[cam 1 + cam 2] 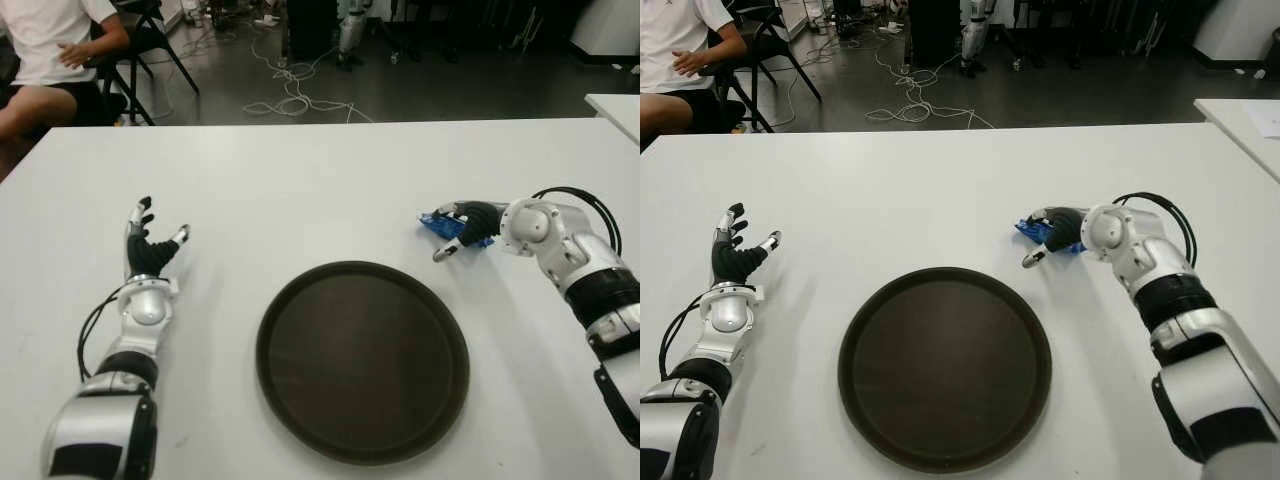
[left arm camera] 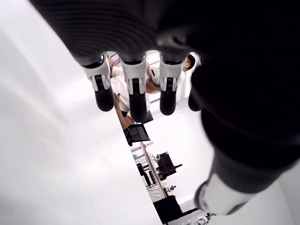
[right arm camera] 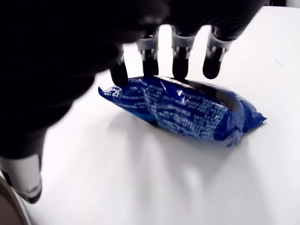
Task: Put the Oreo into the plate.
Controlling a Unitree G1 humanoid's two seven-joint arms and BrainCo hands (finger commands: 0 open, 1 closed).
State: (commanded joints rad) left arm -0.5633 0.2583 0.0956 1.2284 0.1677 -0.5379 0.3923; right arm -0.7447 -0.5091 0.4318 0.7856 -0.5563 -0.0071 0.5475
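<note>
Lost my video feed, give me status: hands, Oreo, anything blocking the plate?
Right hand over the Oreo pack, fingers behind it, not closed. Left hand open, idle, left of the plate. Pack on the table, path unobstructed.

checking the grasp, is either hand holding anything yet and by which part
Nothing is gripped yet: the right hand has fingertips on the far long edge of the Oreo pack, thumb clear. The left hand is open.

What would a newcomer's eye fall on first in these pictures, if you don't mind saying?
Probably the large dark round plate, bare, in the middle of the white table. Next, the blue Oreo packet lying on the table beyond the plate's right edge, with the right hand over it, fingertips on its far side and thumb not closed. The left hand shows left of the plate, fingers spread, holding nothing.
</note>
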